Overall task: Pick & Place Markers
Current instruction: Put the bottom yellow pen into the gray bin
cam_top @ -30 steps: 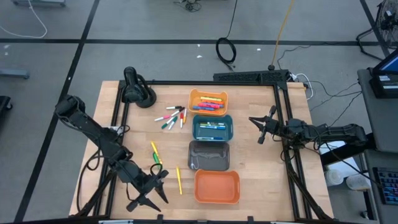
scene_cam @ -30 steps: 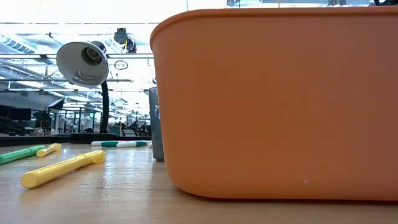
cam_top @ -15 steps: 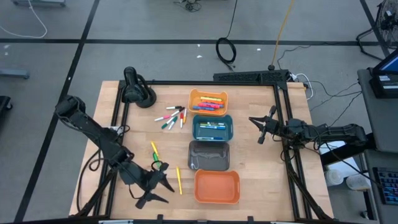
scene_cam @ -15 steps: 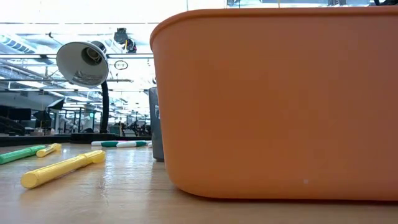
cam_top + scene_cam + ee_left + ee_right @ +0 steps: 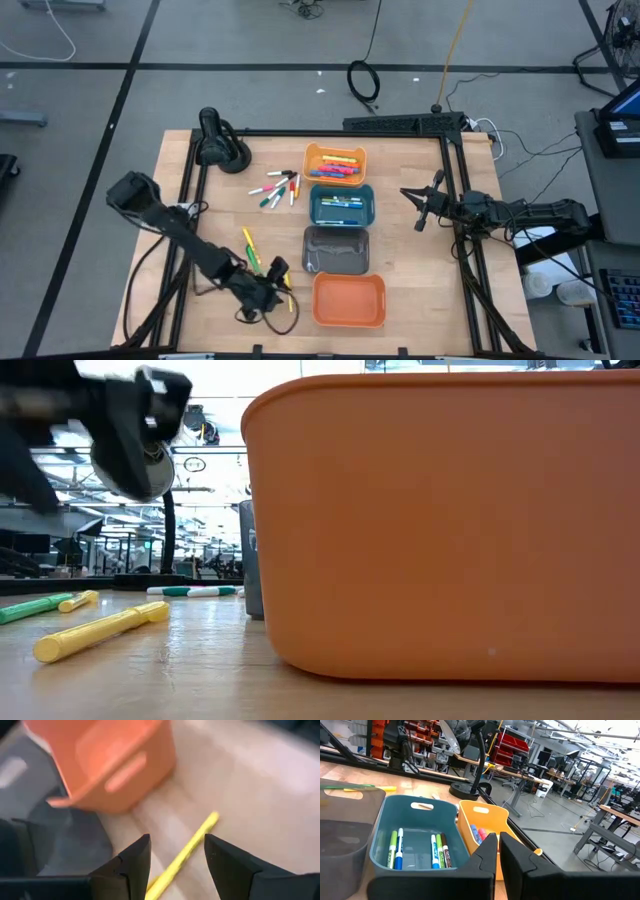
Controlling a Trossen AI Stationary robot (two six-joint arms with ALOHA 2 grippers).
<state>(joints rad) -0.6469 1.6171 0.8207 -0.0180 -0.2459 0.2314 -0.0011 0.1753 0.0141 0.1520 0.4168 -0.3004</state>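
Left gripper point(image 5: 172, 857) low over the table near the bottom of the high view, just left of the orange bin point(image 5: 349, 299). Fingers spread apart, nothing between them yet. Wrist view shows a yellow marker point(image 5: 182, 855) lying on the wood right in the gap, running diagonally; the jaws straddle it, which looks like a line-up for a pinch. Whether the tips touch the wood, cannot tell.

Same marker in the low view, lower left point(image 5: 100, 631), flat on the table, with a green marker point(image 5: 35, 606) behind it and a green-and-white one point(image 5: 195, 591) farther back.

Other markers: a loose cluster point(image 5: 277, 187) upper centre of the high view, left of the light orange bin point(image 5: 336, 163); two more point(image 5: 249, 246) left of the grey bin point(image 5: 336, 249). Some already sit in the light orange bin and in the teal bin point(image 5: 342, 205), so sorting looks partly done. Orange bin appears empty; the yellow one lies closest to it.

Right gripper point(image 5: 421, 205) parked at right centre, clear of the bins, fingers closed on nothing. Likely just waiting while the left arm works its side.
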